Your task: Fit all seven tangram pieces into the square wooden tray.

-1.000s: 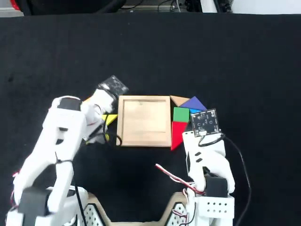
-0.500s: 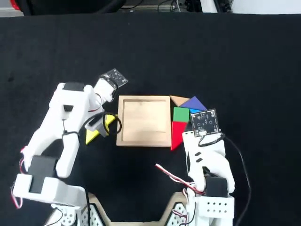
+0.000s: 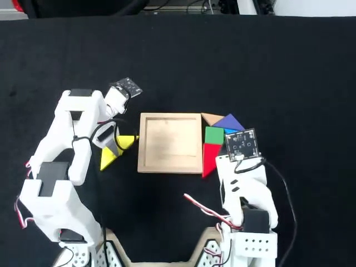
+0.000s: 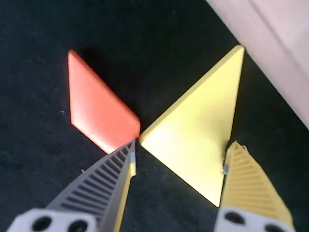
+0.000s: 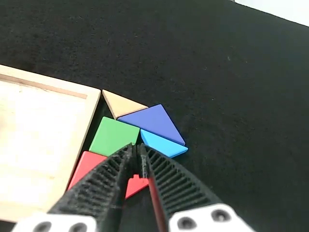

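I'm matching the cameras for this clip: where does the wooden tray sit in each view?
High view: the wooden tray lies mid-table, between the two arms.
Left wrist view: its pale wall runs just past the yellow triangle.
Right wrist view: its bare floor and rim lie next to the green square.
Shared landmark: the black tabletop around the tray. In the high view the triangle and the square flank it.

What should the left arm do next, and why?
Probably close the left tool on the yellow triangle. The tool is open and straddles that piece, which lies beside the wooden tray, and the tray holds no pieces yet.
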You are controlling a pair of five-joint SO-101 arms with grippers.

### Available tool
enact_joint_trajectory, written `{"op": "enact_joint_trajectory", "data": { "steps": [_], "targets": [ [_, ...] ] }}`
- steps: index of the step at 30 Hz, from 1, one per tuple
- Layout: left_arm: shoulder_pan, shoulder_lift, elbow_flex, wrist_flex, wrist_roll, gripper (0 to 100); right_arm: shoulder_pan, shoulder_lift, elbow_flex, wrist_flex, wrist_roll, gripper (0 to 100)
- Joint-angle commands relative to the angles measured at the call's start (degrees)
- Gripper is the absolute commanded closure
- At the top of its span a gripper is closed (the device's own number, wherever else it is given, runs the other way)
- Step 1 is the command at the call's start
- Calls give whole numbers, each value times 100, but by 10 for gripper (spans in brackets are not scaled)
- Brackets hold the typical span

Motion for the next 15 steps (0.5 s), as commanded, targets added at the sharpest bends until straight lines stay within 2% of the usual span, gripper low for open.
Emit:
{"op": "enact_joint_trajectory", "data": {
  "steps": [1, 11, 15],
  "targets": [
    [-40, 9, -268, -26, -141, 710, -264, -233, 4, 9, 44, 983],
    [110, 44, -127, -18, -149, 711, -290, -233, 4, 9, 53, 983],
    [207, 53, -4, -18, -378, 710, -290, -233, 4, 9, 53, 983]
  ]
}}
